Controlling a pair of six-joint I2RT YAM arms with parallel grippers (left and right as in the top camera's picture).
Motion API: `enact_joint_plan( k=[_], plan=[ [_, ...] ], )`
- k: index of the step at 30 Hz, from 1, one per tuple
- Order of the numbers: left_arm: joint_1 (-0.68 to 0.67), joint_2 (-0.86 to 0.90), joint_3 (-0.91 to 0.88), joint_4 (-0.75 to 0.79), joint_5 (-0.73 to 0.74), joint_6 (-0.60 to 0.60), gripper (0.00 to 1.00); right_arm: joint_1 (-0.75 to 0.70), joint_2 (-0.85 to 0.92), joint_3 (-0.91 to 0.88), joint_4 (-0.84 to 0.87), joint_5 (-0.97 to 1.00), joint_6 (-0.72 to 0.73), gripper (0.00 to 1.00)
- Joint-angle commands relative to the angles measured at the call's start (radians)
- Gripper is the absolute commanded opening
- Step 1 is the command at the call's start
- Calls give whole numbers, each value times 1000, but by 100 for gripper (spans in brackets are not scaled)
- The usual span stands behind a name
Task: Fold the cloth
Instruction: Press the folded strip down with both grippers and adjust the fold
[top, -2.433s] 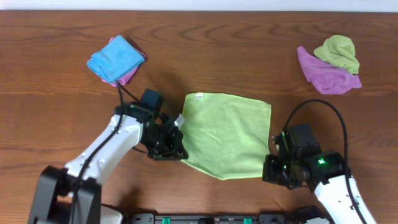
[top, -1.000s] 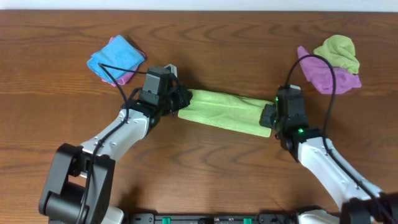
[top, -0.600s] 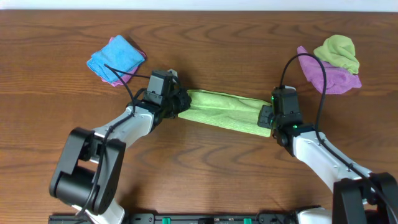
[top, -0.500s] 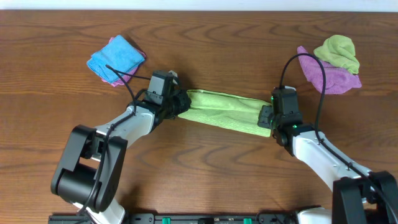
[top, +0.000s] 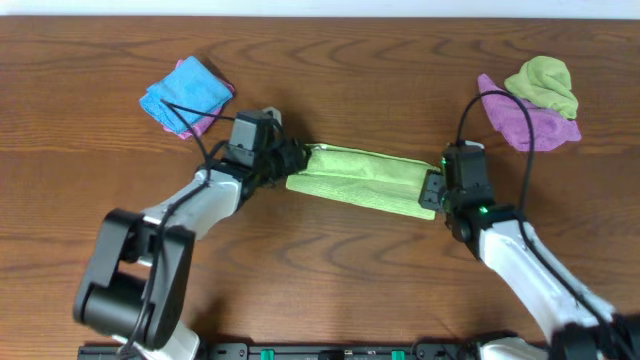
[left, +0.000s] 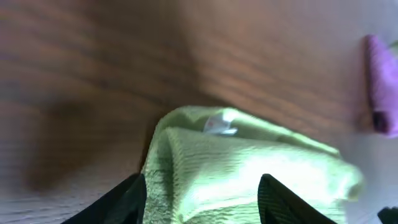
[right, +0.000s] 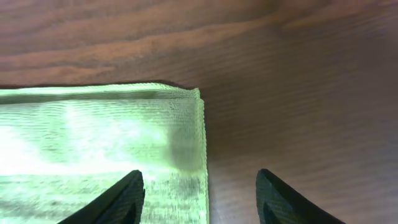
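Observation:
The lime-green cloth (top: 362, 178) lies on the table folded into a long strip, slanting slightly down to the right. My left gripper (top: 287, 163) is at its left end. In the left wrist view that gripper (left: 202, 202) is open, its dark fingertips (left: 132, 194) either side of the cloth's end (left: 249, 168), where a small white tag shows. My right gripper (top: 432, 188) is at the strip's right end. The right wrist view shows this gripper (right: 199, 199) open too, astride the cloth's hemmed edge (right: 124, 143), which lies flat on the wood.
A folded blue cloth on a pink one (top: 185, 95) lies at the back left. A crumpled green cloth on a purple one (top: 540, 100) lies at the back right; the purple cloth (left: 379, 93) shows in the left wrist view. Cables arc above both arms.
The flat square cloth has been folded into a strip. Over the last second both grippers have opened and let go of the strip's ends; the right one has shifted slightly.

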Motion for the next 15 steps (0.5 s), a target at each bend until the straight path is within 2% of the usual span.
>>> enact_joint_plan(
  k=[1,4,6,7,9,12,15],
  plan=[
    [14,-78,5,1,-5,22,59,-7,-79,13,-34,12,-2,60],
    [8,-113,5,2,6,8,48,-7,-132,13,-72,12,-1,63],
    [-3,-120,5,3,21,-8,35,-7,-153,13,-95,12,12,63],
    [-19,-115,5,2,24,-43,23,-9,-159,13,-113,8,35,64],
    [-46,-105,5,2,24,-65,12,-13,-155,13,-126,-8,74,66],
    [-85,-85,5,1,9,-64,6,-25,-137,13,-125,-30,105,66],
    [-116,-52,5,2,-34,-64,6,-41,-102,12,-117,-36,137,67]
  ],
)
